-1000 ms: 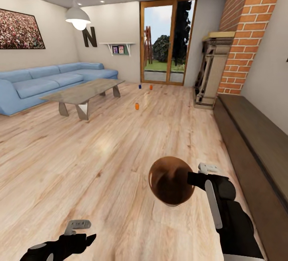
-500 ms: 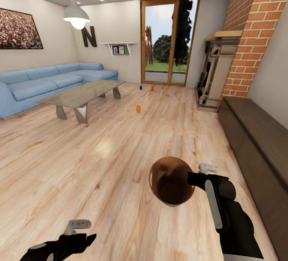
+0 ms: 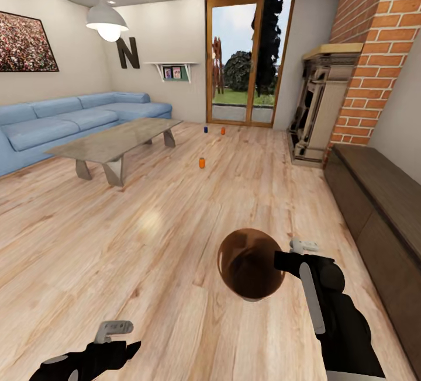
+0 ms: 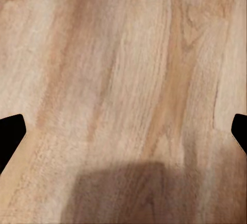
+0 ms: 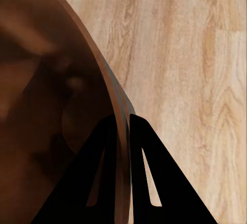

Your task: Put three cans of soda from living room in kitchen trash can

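The bin (image 3: 250, 264) is held above the wood floor (image 3: 146, 235) by the right end effector (image 3: 279, 259), whose two fingers (image 5: 105, 183) are clenched on the bin's thin rim, one inside and one outside, as seen in the right wrist view. The brown inside of the bin is turned toward the head camera.

The left end effector (image 3: 126, 343) is seen at about 7 o'clock in the head view, low over the floor. In the left wrist view its dark fingertips (image 4: 10, 134) stand well apart at the two edges with only bare floor planks between them, so it is released and nothing is held.

Three cans stand on the floor far ahead, at about 12 o'clock from the bin. An orange can (image 3: 202, 163) is the nearest. Farther off, near the glass doors (image 3: 248, 65), a blue can (image 3: 205, 130) and another orange can (image 3: 223, 131) stand just beside each other.

A low grey table (image 3: 114, 141) is set at about 10 o'clock, with a blue sofa (image 3: 64, 118) behind it. A brick wall (image 3: 380, 36) and a long dark bench (image 3: 380, 205) are found at 2 to 3 o'clock.
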Robot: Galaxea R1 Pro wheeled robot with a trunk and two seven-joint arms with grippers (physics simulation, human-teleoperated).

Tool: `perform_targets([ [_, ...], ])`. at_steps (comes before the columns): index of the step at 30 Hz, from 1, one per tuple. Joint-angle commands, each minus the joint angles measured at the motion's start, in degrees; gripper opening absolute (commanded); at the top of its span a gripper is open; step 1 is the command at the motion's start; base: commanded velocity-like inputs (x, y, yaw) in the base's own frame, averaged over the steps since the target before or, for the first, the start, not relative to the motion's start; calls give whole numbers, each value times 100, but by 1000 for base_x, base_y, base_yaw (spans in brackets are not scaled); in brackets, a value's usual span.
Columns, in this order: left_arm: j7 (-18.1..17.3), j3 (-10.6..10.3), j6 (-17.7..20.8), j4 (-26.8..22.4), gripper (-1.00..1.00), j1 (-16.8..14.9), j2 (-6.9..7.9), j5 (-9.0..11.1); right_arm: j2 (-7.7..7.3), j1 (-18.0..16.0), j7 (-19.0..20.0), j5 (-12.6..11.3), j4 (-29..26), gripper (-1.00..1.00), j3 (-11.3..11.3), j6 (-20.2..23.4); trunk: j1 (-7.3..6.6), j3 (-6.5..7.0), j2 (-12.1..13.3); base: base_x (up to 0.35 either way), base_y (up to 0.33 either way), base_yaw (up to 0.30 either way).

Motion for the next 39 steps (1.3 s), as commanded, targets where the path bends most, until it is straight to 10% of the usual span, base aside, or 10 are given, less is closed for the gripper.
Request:
perform_targets([
  [1, 0, 0, 0, 0, 100, -1, 0, -1, 1, -3, 25, -81, -3, -100, 0, 0, 0, 1, 0, 338, 0, 0],
  [39, 0, -18, 79, -9, 100, -1, -9, -5, 1, -5, 22, -72, 6, -100, 13, 0, 0, 1, 0, 292, 0, 0],
])
